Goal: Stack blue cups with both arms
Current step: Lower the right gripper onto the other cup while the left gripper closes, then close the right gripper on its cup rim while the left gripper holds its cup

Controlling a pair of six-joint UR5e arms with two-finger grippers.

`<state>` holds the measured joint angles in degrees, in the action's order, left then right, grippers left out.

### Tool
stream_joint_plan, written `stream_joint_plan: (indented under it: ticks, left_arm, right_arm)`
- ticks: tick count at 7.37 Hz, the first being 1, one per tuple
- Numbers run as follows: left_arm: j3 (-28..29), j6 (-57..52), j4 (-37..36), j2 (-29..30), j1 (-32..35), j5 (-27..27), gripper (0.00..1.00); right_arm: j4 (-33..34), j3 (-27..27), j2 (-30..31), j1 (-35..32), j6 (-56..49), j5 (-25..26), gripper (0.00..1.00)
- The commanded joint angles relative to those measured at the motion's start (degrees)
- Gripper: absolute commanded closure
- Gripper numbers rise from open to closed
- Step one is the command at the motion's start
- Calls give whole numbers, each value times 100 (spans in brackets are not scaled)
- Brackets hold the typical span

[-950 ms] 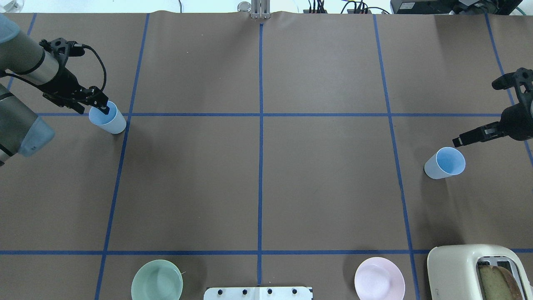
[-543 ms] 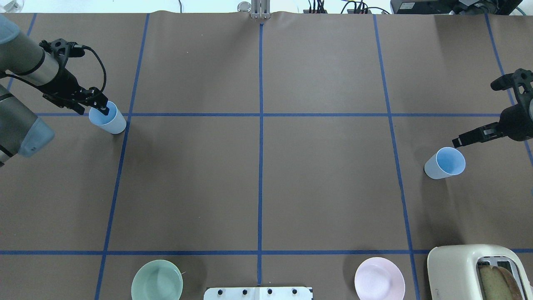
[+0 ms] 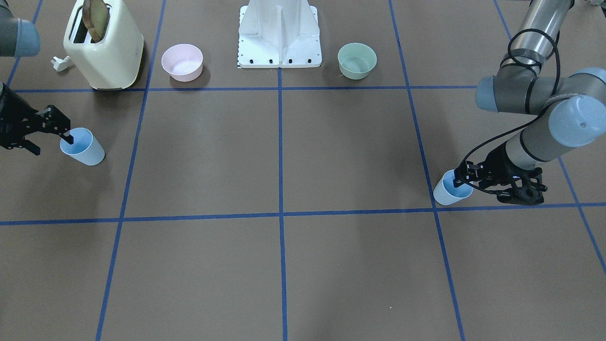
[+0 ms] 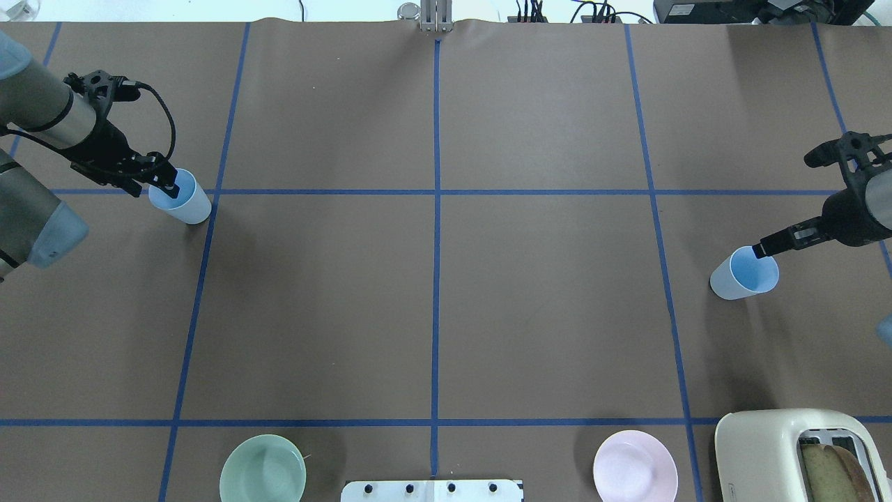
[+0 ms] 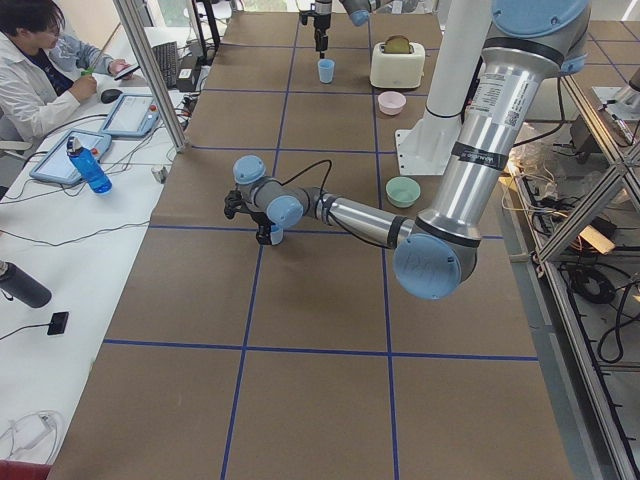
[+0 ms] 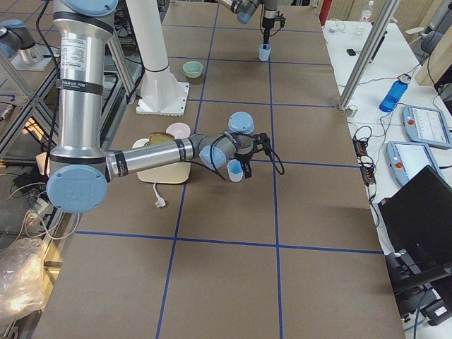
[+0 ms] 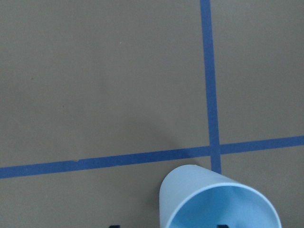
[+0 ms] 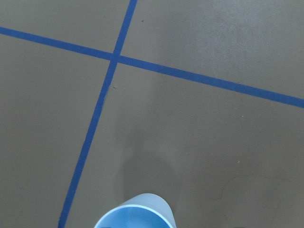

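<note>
The left gripper (image 4: 155, 185) sits in the upper left of the overhead view, its two black fingers spread apart. They straddle the wall of a blue cup (image 4: 182, 203), with one finger dipped inside the mouth and the other outside the rim. Nothing is pinched. In the left wrist view the cup fills the bottom edge, with one dark fingertip showing inside it and one outside. This cup stands upright, mouth up, at a crossing of blue tape lines (image 4: 436, 192) on the brown table (image 4: 543, 314).

The right gripper (image 3: 51, 143) is at the left edge of the front-facing view, fingers also spread. One fingertip is at the rim of the other blue cup (image 4: 744, 273), over its mouth, and the other fingertip is outside the wall. Whether either finger touches the cup cannot be told. This cup stands upright at the middle right of the overhead view, just right of a lengthwise tape line.

The two cups are well apart, at opposite ends of the table.

Along the bottom of the overhead view, left to right, are:
- a green bowl (image 4: 263, 468)
- the robot's white base (image 4: 432, 490)
- a pink bowl (image 4: 635, 466)
- a cream toaster (image 4: 773, 446) holding a slice of bread (image 4: 833, 470)
</note>
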<state>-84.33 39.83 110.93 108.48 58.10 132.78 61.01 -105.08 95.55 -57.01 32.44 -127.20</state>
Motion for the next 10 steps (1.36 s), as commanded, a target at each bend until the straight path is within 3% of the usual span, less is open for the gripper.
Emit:
stream_joint_plan:
  ticks: [1, 4, 6, 7, 10]
  left_arm:
    - [4, 7, 34, -3, -1, 2, 26]
    - [13, 7, 34, -3, -1, 2, 30]
    - [13, 42, 34, 6, -18, 20, 45]
    - [13, 42, 34, -3, -36, 37, 52]
    - [13, 42, 34, -3, -36, 46, 64]
  right_arm:
    - [7, 5, 25, 138, -1, 151, 20]
    - [7, 92, 25, 164, -1, 151, 20]
    - [-1, 145, 78, 182, -10, 160, 21]
    - [-1, 145, 122, 208, -10, 151, 27]
    - [-10, 154, 174, 305, -10, 195, 36]
